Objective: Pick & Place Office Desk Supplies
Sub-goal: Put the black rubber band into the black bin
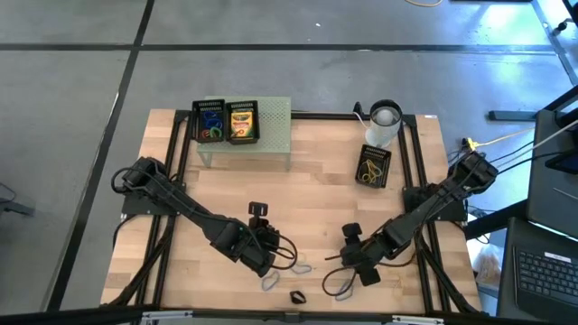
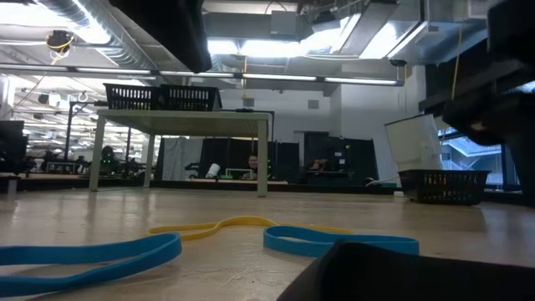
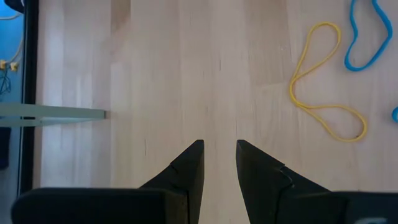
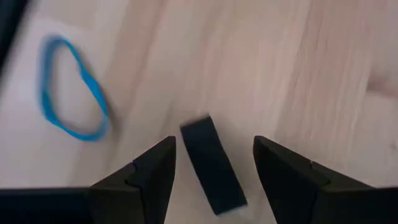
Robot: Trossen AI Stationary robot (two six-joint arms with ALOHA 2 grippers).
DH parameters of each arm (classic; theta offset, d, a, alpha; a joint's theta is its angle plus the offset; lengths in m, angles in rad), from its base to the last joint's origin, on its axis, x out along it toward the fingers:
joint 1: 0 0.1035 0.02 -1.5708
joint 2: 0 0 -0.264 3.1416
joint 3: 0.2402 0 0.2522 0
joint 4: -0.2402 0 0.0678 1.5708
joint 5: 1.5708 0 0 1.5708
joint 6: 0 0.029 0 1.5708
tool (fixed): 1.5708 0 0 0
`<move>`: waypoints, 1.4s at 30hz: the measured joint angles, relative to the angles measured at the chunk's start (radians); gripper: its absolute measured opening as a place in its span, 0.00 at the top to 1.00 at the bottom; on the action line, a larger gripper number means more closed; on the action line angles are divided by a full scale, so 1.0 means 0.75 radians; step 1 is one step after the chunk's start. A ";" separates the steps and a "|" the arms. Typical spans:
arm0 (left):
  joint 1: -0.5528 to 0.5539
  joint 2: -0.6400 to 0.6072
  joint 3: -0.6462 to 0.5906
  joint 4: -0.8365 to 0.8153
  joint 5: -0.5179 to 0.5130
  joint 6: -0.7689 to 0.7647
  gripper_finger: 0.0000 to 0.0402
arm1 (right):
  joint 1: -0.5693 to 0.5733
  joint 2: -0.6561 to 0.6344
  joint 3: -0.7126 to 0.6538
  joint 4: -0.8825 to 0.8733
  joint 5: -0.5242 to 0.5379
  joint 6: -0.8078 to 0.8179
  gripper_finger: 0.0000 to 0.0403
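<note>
pale wood planks make up the table point(image 1: 316, 194), framed by black rails, on a grey floor crossed by dark lines. beyond the far edge, the low view looks into a large room with ceiling ducts, strip lights and dark desks.

at the back stands a pale green perforated stand point(image 1: 271, 135) carrying two black baskets, one with coloured loops point(image 1: 211, 126), one with a yellow crayon box point(image 1: 241, 124). to its right sit a white cup point(image 1: 383, 122) and a third black basket point(image 1: 373, 166) holding thin tan bands.

the left gripper point(image 3: 219, 163) hovers over bare wood near the front, its fingers a narrow gap apart and gripping nothing; a yellow rubber band point(image 3: 323, 84) and a blue loop point(image 3: 364, 34) lie nearby. the right gripper point(image 4: 214, 165) stands wide over a small black clip point(image 4: 211, 165), which lies on the wood between the fingers, touching neither. another blue loop point(image 4: 71, 90) lies beside it. a dark object point(image 1: 295, 296) lies near the front edge, between the two arms.
</note>
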 joint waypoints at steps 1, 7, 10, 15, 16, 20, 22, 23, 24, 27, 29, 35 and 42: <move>0.000 0.000 0.000 0.007 0.000 0.000 0.79 | 0.000 0.016 0.000 -0.014 -0.001 0.000 0.46; 0.000 0.000 0.000 0.032 0.000 0.011 0.79 | 0.000 0.077 0.001 -0.008 -0.050 -0.004 0.46; 0.000 0.000 0.000 0.032 0.000 0.011 0.79 | 0.000 0.082 0.003 -0.008 -0.037 0.002 0.47; 0.000 -0.001 0.000 0.032 0.000 0.010 0.79 | 0.000 0.084 0.002 -0.011 -0.020 0.075 0.57; 0.000 -0.001 0.000 0.032 0.000 0.008 0.79 | 0.000 0.084 0.002 -0.013 -0.020 0.086 0.61; 0.000 -0.001 0.000 0.032 0.001 0.002 0.79 | -0.002 0.084 0.002 -0.017 -0.019 0.141 0.77; 0.000 -0.001 0.000 0.032 0.001 0.002 0.79 | -0.002 0.085 0.002 -0.012 -0.022 0.154 0.87; 0.000 -0.001 0.000 0.032 0.001 0.001 0.79 | -0.002 0.085 0.002 -0.009 -0.028 0.162 0.92; 0.000 -0.001 0.000 0.032 0.001 0.001 0.79 | -0.002 0.082 0.002 -0.009 -0.035 0.169 0.96; 0.000 -0.001 0.000 0.032 0.001 0.001 0.79 | -0.001 0.067 0.004 -0.028 -0.047 0.215 0.96; 0.000 -0.001 0.000 0.032 0.000 0.001 0.79 | 0.000 0.053 0.029 -0.048 -0.048 0.240 0.94; 0.000 -0.002 0.000 0.032 -0.021 0.000 0.79 | -0.010 0.026 0.196 -0.150 0.077 0.197 0.98; 0.000 -0.002 0.000 0.035 -0.026 0.000 0.79 | -0.012 0.019 0.483 -0.266 0.494 0.018 0.97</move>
